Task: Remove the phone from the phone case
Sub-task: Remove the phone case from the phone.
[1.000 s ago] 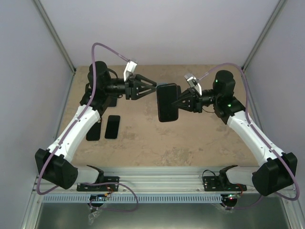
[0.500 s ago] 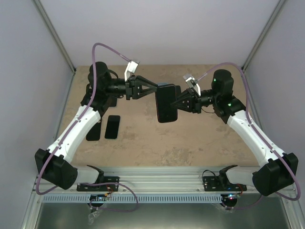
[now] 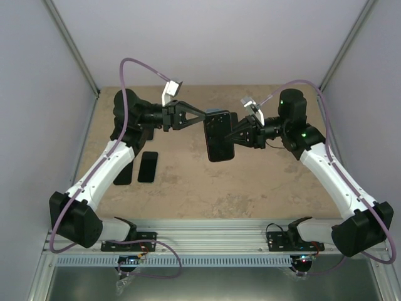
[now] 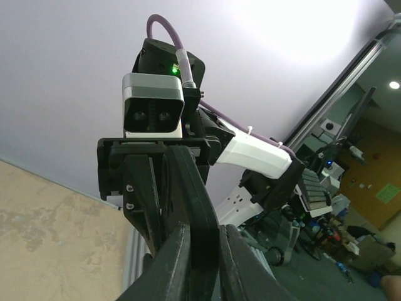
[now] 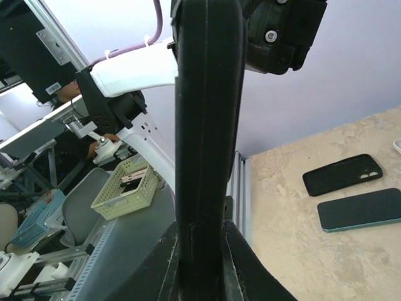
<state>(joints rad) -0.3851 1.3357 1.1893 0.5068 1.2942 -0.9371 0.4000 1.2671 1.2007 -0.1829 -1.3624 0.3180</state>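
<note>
The cased phone point(image 3: 219, 135) hangs in the air above the middle of the beige table point(image 3: 250, 188), held upright on edge between the two arms. The left gripper point(image 3: 202, 116) pinches its upper left corner, fingers drawn in narrow on the rim. The right gripper point(image 3: 230, 139) clamps the opposite long edge, jaws just as tight. From the right wrist, the phone's black side point(image 5: 207, 113) fills the middle of the view like a post and blocks most of the left gripper behind it. From the left wrist, the same dark edge point(image 4: 200, 207) rises between the fingers and hides part of the other arm's gripper below its camera housing point(image 4: 153, 103).

Down on the table, well apart to the left, lie two flat dark things side by side: an empty black case point(image 5: 343, 174) and a bare phone point(image 5: 360, 209) with a teal-tinted edge. From overhead the left arm point(image 3: 106, 163) crosses over the case and covers part of it.
</note>
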